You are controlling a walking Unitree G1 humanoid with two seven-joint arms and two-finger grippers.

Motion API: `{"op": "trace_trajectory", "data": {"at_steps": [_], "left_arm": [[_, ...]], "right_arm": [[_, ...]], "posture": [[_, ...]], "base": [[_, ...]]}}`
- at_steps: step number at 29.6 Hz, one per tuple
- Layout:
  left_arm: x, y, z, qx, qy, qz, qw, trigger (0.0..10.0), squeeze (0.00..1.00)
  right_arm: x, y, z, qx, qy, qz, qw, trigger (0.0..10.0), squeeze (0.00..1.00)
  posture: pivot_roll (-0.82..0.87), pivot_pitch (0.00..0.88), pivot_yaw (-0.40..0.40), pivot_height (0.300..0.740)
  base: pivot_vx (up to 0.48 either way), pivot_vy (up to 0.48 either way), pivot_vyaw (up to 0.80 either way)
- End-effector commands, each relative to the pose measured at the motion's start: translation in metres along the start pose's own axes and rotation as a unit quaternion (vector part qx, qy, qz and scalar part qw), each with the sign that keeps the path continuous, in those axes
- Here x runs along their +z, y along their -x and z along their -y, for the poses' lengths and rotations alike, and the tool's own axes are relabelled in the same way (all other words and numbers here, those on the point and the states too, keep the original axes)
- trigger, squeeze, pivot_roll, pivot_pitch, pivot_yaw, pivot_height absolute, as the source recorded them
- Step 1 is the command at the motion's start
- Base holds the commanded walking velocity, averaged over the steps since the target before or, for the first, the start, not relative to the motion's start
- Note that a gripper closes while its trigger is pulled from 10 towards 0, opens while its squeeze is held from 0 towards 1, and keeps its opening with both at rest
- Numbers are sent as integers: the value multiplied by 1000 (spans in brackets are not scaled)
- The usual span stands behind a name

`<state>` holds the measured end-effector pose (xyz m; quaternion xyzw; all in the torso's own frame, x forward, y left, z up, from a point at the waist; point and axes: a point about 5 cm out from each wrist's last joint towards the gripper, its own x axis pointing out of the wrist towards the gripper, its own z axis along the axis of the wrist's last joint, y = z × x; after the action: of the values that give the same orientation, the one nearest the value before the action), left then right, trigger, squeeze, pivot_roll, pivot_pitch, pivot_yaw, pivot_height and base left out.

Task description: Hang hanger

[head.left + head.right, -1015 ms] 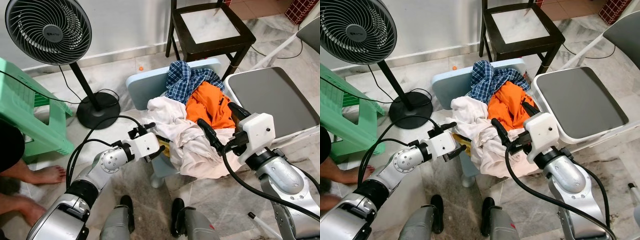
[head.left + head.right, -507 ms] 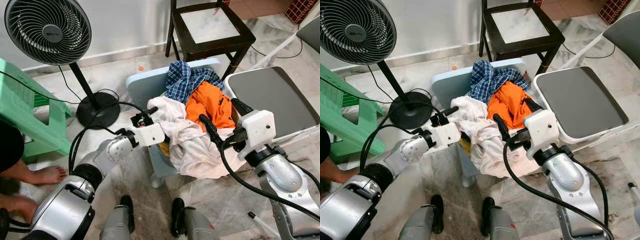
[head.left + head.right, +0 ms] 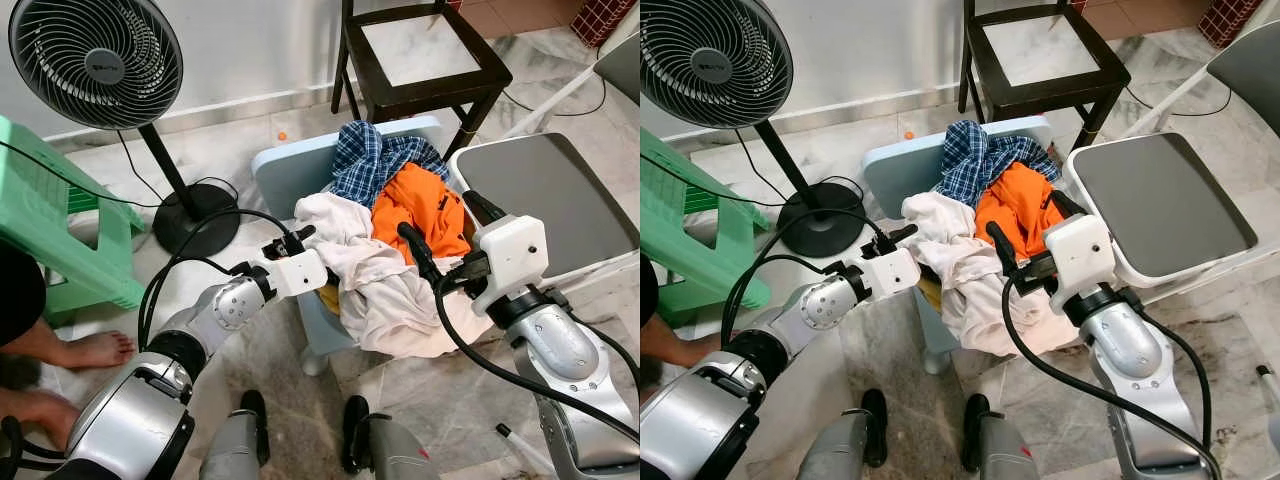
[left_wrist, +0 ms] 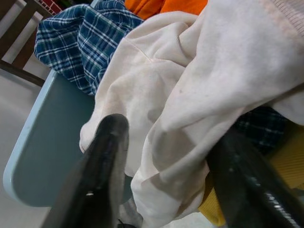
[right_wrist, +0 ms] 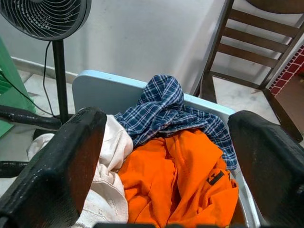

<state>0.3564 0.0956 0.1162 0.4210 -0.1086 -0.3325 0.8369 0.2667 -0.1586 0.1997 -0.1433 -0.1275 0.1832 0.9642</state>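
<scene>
Pale blue chair (image 3: pixel 285 170) carrying clothes heap, cream garment (image 3: pixel 375 285) draping over chair's front edge, right gripper (image 3: pixel 440 240) hovering spread wide above heap, left gripper (image 3: pixel 300 243) fingers parted around cream fabric at heap's left side, hanger location: cannot tell.

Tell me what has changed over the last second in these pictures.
The left gripper shifted slightly at the near edge of the cream garment, fingers open around a fold. The right gripper barely moved, hovering open over the orange garment. The plaid shirt, fan and grey seat stayed put.
</scene>
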Motion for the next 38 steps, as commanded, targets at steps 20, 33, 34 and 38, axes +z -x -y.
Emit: {"op": "trace_trajectory", "data": {"at_steps": [20,33,34,38], "left_arm": [[24,-10,3,-10,208,90,974,0,0],[53,-11,-10,-40,328,188,925,0,0],[55,-11,-11,-42,338,192,921,0,0],[67,-7,-17,-83,505,208,833,0,0]], "right_arm": [[-7,-3,0,-17,-6,-4,1000,10000,855],[-9,-9,-2,-5,-6,-3,1000,10000,839],[-9,-9,-2,-5,-6,-3,1000,10000,839],[-10,-11,-2,0,-3,-5,1000,10000,835]], "posture": [[-2,331,-28,740],[19,340,-49,740],[19,340,-49,740],[23,341,-53,740]], "base": [[0,0,0],[0,0,0],[0,0,0],[0,0,0]]}}
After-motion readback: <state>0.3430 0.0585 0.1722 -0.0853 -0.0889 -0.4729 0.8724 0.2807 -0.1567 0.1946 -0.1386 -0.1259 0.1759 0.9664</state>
